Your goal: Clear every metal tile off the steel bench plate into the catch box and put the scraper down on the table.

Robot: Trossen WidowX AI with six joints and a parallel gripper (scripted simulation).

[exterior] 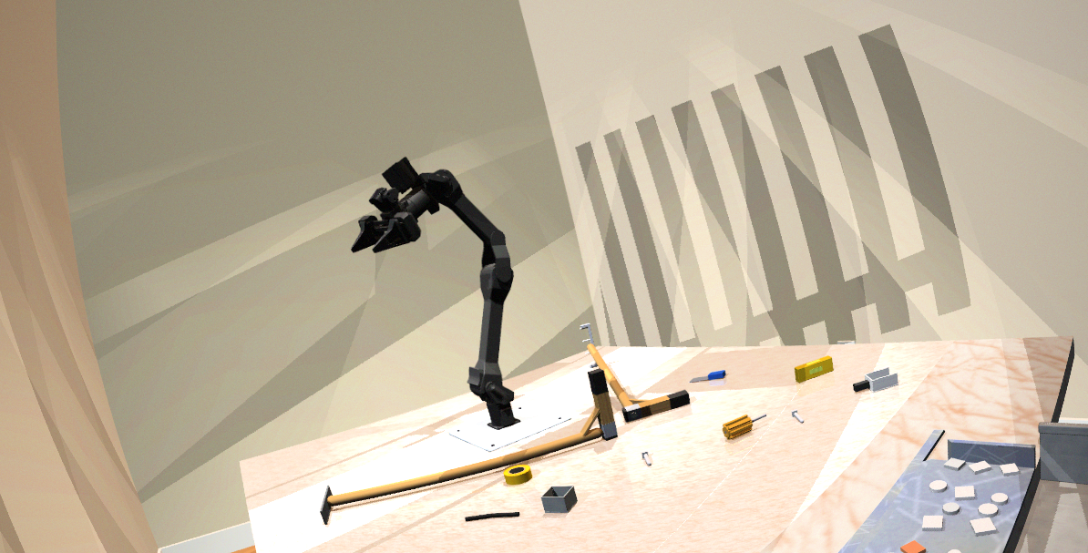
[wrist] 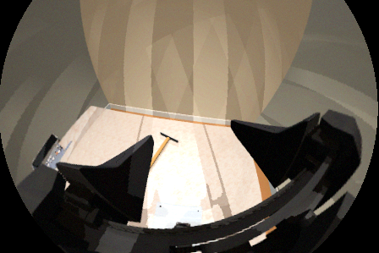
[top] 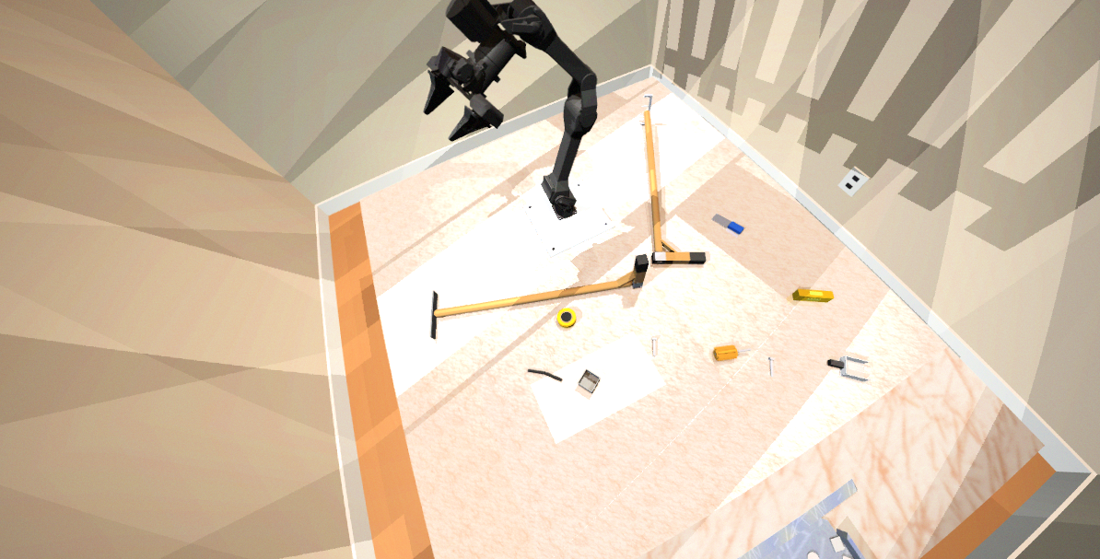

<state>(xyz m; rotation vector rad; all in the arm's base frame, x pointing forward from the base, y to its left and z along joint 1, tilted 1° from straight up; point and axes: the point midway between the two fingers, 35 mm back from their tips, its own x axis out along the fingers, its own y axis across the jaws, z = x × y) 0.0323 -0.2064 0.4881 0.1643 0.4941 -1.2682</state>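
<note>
My gripper point(top: 438, 126) point(exterior: 364, 250) point(wrist: 193, 131) is open and empty, high above the table. The long scraper point(top: 538, 297) point(exterior: 456, 470) point(wrist: 158, 153) lies on the table below it, with a wooden shaft, a wide black blade at the left end and an upright black-ended grip at the right. The steel bench plate point(exterior: 898, 499) is at the lower right, partly out of view. Several pale metal tiles point(exterior: 964, 491) and an orange tile point(exterior: 912, 547) lie on it. A grey walled box point(exterior: 1073, 446) stands beyond the plate, cut off by the frame; I cannot tell whether it is the catch box.
A second wooden-shafted tool point(top: 654, 178) point(exterior: 609, 375), with a metal hook, lies right of the arm base. Around are a yellow tape roll point(top: 559, 318), a small grey box point(top: 589, 381) point(exterior: 559, 499), a black rod point(exterior: 492, 516), an orange screwdriver point(top: 725, 353) and a yellow block point(top: 813, 295).
</note>
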